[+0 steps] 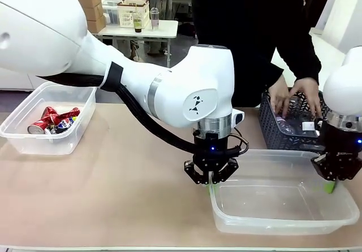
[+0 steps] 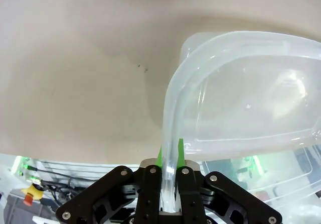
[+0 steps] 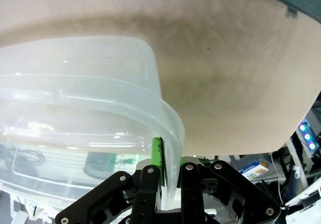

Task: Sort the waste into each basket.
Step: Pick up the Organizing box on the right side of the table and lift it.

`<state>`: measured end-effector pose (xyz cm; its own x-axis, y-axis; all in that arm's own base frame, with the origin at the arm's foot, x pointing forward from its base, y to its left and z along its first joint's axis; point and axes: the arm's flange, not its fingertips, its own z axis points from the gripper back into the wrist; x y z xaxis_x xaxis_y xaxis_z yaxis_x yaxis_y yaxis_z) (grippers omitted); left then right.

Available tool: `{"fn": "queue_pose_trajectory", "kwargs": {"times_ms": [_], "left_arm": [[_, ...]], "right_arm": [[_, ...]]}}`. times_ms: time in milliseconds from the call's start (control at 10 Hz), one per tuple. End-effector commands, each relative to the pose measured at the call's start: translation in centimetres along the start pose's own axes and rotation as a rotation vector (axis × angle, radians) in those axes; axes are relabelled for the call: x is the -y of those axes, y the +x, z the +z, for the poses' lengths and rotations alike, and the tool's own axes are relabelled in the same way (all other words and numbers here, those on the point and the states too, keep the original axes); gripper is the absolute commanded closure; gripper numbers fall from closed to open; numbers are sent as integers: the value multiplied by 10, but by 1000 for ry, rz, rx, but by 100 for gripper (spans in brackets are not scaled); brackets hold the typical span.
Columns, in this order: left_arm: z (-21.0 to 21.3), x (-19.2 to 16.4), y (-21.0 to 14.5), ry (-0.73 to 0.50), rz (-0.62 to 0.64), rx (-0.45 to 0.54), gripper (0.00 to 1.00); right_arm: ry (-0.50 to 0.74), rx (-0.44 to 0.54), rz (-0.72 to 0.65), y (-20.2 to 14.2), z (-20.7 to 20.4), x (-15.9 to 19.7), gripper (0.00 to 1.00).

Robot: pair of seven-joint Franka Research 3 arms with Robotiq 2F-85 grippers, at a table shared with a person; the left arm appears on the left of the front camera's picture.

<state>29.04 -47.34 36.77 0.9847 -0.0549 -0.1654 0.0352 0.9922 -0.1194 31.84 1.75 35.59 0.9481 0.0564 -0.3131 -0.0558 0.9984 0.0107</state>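
An empty clear tub lies at the front right of the table. My left gripper is shut on the rim at its left end, and in the left wrist view that rim runs between the green pads of my left gripper. At the tub's right end my right gripper is shut on the rim; in the right wrist view this gripper pinches the rim. Crushed red cans lie in a second clear tub at the far left.
A dark grey lattice basket stands behind the empty tub at the right. The person's hands reach into it. Bare tan table stretches between the two clear tubs.
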Motion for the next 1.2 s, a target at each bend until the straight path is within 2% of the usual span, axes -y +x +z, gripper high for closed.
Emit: {"fn": "queue_pose_trajectory", "kwargs": {"times_ms": [0,300,500,800,1100], "left_arm": [[18,-11,-7,-45,-18,-17,100],[74,-51,-17,-80,-25,-8,100],[121,-86,-30,-86,-22,52,100],[159,-129,-53,-82,-21,102,100],[180,-174,-63,-82,59,125,100]], "right_arm": [[67,7,-1,-24,3,-4,100],[189,4,-11,-59,53,-22,100],[223,8,-42,-69,90,-41,100],[322,35,-115,-44,129,-90,100],[275,53,-107,-18,161,-152,100]]}}
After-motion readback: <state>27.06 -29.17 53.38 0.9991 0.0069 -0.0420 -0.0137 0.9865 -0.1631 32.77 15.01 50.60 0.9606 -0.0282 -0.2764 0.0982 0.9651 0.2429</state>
